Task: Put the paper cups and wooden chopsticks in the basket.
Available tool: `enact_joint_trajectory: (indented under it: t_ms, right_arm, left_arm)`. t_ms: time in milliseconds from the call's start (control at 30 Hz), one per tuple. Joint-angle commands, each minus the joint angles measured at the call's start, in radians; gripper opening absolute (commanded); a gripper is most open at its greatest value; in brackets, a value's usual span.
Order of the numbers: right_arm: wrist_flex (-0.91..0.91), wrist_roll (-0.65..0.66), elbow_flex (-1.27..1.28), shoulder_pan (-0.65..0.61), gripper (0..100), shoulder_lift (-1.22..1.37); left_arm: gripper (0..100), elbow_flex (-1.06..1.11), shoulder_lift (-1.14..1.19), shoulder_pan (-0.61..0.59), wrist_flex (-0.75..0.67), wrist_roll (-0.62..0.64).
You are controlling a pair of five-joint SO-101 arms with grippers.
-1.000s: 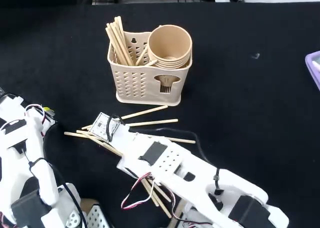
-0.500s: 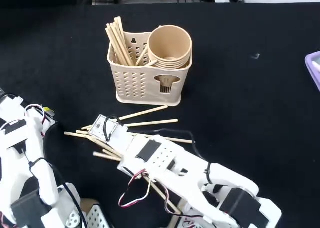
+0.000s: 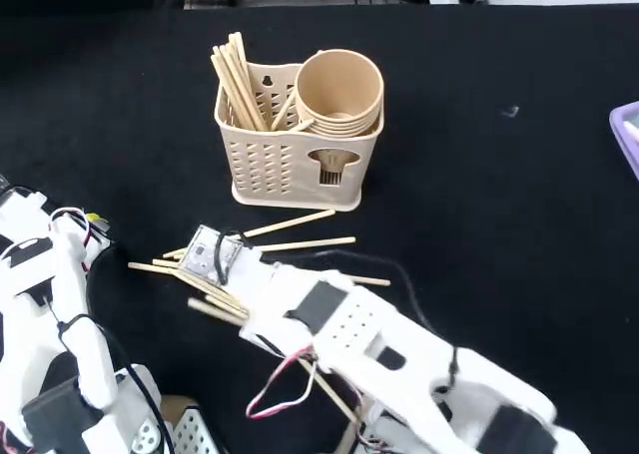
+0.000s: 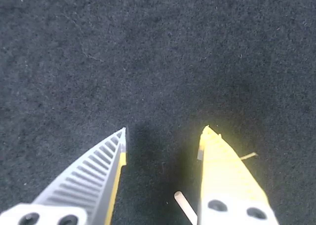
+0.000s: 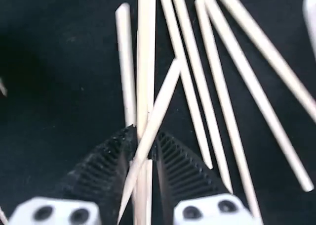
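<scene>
Several wooden chopsticks (image 3: 243, 75) already stand on end in one side of the basket (image 3: 290, 165), and the stacked paper cups (image 3: 339, 90) sit nested in the other side. So the cup part looks done, and what's left is the loose chopsticks (image 3: 300, 244) scattered on the black table (image 3: 479, 205) just in front of the basket, near it but not touching. The right gripper (image 5: 143, 133) is down in that pile with its jaws pinched nearly together on what looks like two or three sticks. Those run lengthwise between the jaws and poke out ahead of them, while the rest of the pile fans out flat just beside it. Grabbing them lengthwise probably makes sense, since they'd have to go into the basket end first. The left gripper (image 4: 165, 131) hangs over bare tabletop with its jaws spread apart and nothing between them. It's off to the side of the pile, likely just keeping out of the way.
</scene>
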Motion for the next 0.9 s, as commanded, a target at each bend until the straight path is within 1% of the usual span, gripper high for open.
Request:
enact_joint_trajectory:
  t_ms: [0,133,333,433,533,600,767,867]
  right_arm:
    - [0.006,0.044,0.01,0.077,1.0,-0.11]
    - [0.0,0.069,0.025,0.117,1.0,-0.127]
    - [-0.121,0.069,0.122,0.115,1.1,-0.125]
    - [-0.132,0.066,0.154,0.115,1.3,-0.125]
    - [-0.124,0.063,0.168,0.115,7.1,-0.114]
    - [-0.129,0.063,0.166,0.115,10.9,-0.079]
    - [-0.129,0.061,0.105,0.114,10.6,0.061]
    - [-0.124,0.009,0.051,0.114,10.9,0.119]
  left_arm:
    - [24,-0.008,-0.035,-0.007,-0.017,0.005]
    - [24,-0.008,-0.035,-0.007,-0.017,0.005]
    - [24,-0.008,-0.035,-0.007,-0.017,0.005]
    - [24,-0.008,-0.035,-0.007,-0.017,0.005]
    - [24,-0.008,-0.035,-0.007,-0.017,0.005]
    - [24,-0.008,-0.035,-0.007,-0.017,0.005]
    - [24,-0.008,-0.035,-0.007,-0.018,0.005]
    - [24,-0.008,-0.035,-0.007,-0.018,0.005]
